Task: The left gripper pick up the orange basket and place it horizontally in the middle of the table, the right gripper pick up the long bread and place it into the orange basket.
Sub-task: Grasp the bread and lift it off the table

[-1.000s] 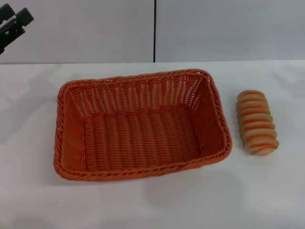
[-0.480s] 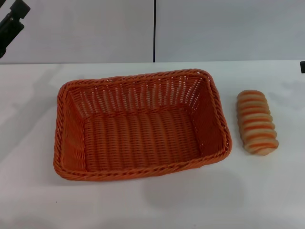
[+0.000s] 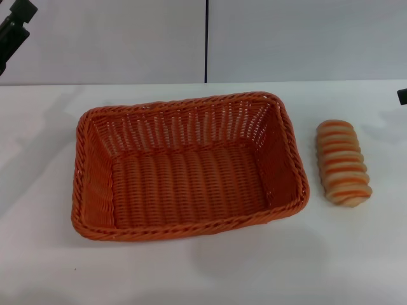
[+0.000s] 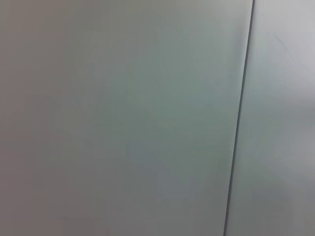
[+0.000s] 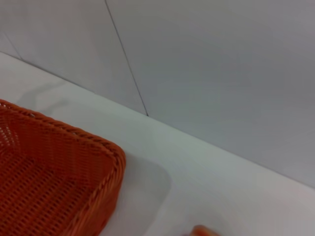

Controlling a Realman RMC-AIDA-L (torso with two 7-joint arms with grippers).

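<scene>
The orange basket (image 3: 289,159) lies lengthwise across the middle of the white table (image 3: 203,273), with nothing in it. To its right lies the long bread (image 3: 343,163), cream with orange stripes, a short gap from the basket's rim. My left gripper (image 3: 14,28) is high at the far left corner, well away from the basket. Only a black sliver of my right gripper (image 3: 402,96) shows at the right edge, behind the bread. The right wrist view takes in a basket corner (image 5: 59,182) and the bread's tip (image 5: 203,231). The left wrist view holds only wall.
A grey wall (image 3: 305,38) with a dark vertical seam (image 3: 206,41) stands behind the table. Bare white tabletop lies in front of the basket and around the bread.
The left gripper has pulled up and left toward the corner. A black sliver of the right gripper has come in at the right edge. Basket and bread have not moved.
</scene>
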